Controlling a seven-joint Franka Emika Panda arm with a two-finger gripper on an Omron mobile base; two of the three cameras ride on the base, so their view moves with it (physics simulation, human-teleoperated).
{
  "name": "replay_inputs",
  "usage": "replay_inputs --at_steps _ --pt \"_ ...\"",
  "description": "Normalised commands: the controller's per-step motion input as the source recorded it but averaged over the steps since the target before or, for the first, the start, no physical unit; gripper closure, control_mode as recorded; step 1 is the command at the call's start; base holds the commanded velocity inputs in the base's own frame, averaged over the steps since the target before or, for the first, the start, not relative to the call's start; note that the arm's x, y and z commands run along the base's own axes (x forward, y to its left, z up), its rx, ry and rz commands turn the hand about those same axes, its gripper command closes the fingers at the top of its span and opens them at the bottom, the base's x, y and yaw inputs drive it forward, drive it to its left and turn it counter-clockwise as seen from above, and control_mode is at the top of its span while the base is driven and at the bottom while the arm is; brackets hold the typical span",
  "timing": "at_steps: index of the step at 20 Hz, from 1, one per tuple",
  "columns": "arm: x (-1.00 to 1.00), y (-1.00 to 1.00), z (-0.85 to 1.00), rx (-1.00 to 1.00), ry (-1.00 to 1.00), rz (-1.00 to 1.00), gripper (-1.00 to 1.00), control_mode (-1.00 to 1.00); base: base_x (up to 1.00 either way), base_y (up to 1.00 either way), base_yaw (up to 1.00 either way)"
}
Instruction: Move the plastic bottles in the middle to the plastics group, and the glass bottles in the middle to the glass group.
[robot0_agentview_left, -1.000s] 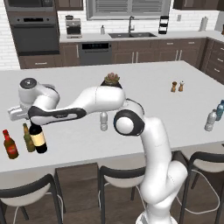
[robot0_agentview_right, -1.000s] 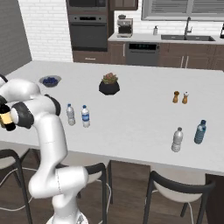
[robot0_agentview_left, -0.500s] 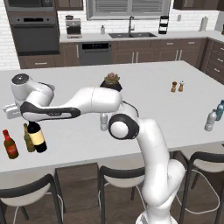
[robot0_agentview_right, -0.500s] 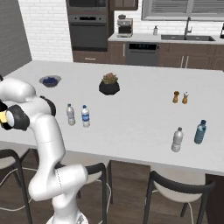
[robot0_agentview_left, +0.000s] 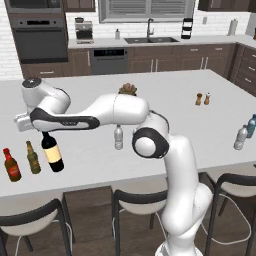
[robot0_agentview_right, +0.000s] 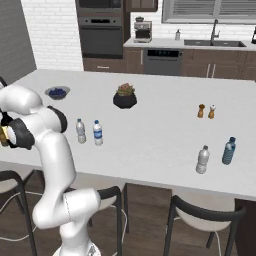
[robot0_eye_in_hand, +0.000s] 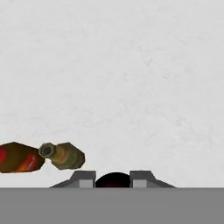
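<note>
The tall black wine bottle (robot0_agentview_left: 53, 156) with a tan label is held slightly tilted at the counter's front left, right of the slim olive-green bottle (robot0_agentview_left: 33, 158) and the red-labelled brown bottle (robot0_agentview_left: 11, 165). My gripper (robot0_agentview_left: 44, 131) is shut on its neck from above. In the hand view the bottle's dark top (robot0_eye_in_hand: 113, 181) fills the gap of the gripper (robot0_eye_in_hand: 113, 177), with the olive bottle (robot0_eye_in_hand: 64, 155) and brown bottle (robot0_eye_in_hand: 17, 158) to its left. Two small clear bottles, plain (robot0_agentview_right: 80, 131) and blue-labelled (robot0_agentview_right: 98, 133), stand mid-counter. The teal bottle (robot0_agentview_right: 228, 151) and a clear greyish one (robot0_agentview_right: 202, 160) stand far right.
A dark plant pot (robot0_agentview_right: 125, 98) sits behind the middle bottles, a bowl of blueberries (robot0_agentview_right: 57, 92) at the back left, and two shakers (robot0_agentview_right: 206, 111) towards the right. Stools (robot0_agentview_left: 137, 200) line the counter's front edge. My arm arches across the counter's left half.
The wine bottle has shifted a little to the right, away from the olive-green bottle, with my gripper on it. The arm's forward links have swung and risen slightly.
</note>
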Motion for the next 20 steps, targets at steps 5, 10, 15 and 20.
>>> replay_inputs --at_steps 5,10,15,20 --pt "0.03 -0.16 -0.34 0.12 -0.06 0.0 1.0 -1.0 0.0 0.0 0.0" --pt "0.01 -0.01 -0.23 0.1 -0.05 0.0 1.0 -1.0 0.0 0.0 0.0" --pt "0.01 0.0 0.0 0.0 0.0 0.0 1.0 -1.0 0.0 0.0 0.0" --pt "0.03 0.0 0.0 0.0 0.0 0.0 1.0 -1.0 0.0 0.0 0.0"
